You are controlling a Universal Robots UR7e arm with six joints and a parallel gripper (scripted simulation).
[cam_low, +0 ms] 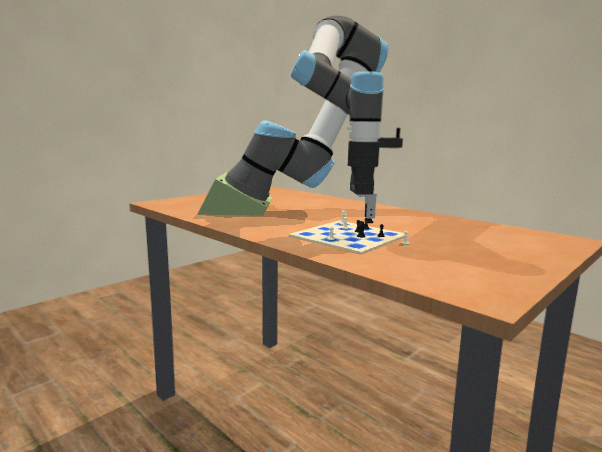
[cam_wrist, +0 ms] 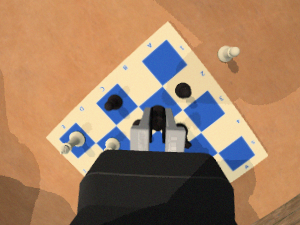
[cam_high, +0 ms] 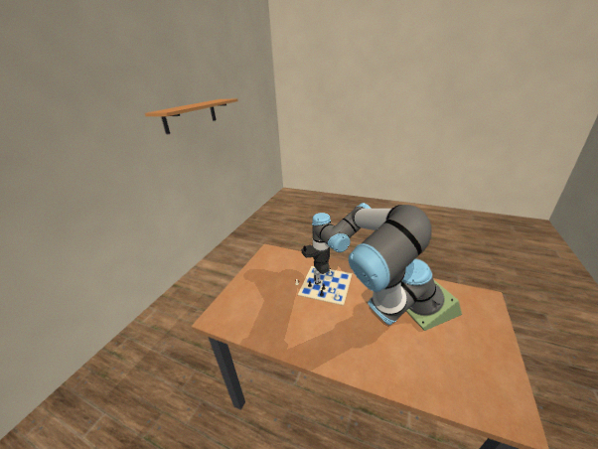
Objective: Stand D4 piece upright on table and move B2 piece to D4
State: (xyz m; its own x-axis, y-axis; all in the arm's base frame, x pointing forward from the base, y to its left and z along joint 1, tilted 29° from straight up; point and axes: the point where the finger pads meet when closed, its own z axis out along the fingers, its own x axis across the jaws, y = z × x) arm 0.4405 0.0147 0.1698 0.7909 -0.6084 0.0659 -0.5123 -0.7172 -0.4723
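Fingers of our gripper [cam_high: 317, 281] [cam_low: 370, 216] [cam_wrist: 158, 114] are closed in on a black piece [cam_low: 369, 220] [cam_wrist: 158, 120], one pad on either side of it. We have it between the tips, with its dark body showing in the gap from the wrist view and its base peeking out below the fingers from the exterior. We see it raised a little over the board [cam_high: 343, 302] [cam_low: 300, 234] [cam_wrist: 169, 29], around square B2.

Off the board, beyond the edge with the digits, our white piece [cam_high: 297, 281] [cam_low: 405, 238] [cam_wrist: 227, 53] stands upright on the table [cam_high: 397, 368] [cam_low: 500, 280] [cam_wrist: 40, 49], well apart from the fingers.

Near our grip, the black piece on A2 [cam_high: 310, 283] [cam_low: 381, 230] [cam_wrist: 183, 90] stands apart from both fingers, and the black piece on C1 [cam_high: 322, 293] [cam_low: 366, 225] [cam_wrist: 113, 103] stands on the other side. Farther along the lettered edge we have the white piece on E1 [cam_high: 338, 297] [cam_low: 343, 216] [cam_wrist: 74, 141]. Other dark shapes show beside and partly behind the fingers in the wrist view, too hidden for us to name their squares. The gripper's body covers D4 there.
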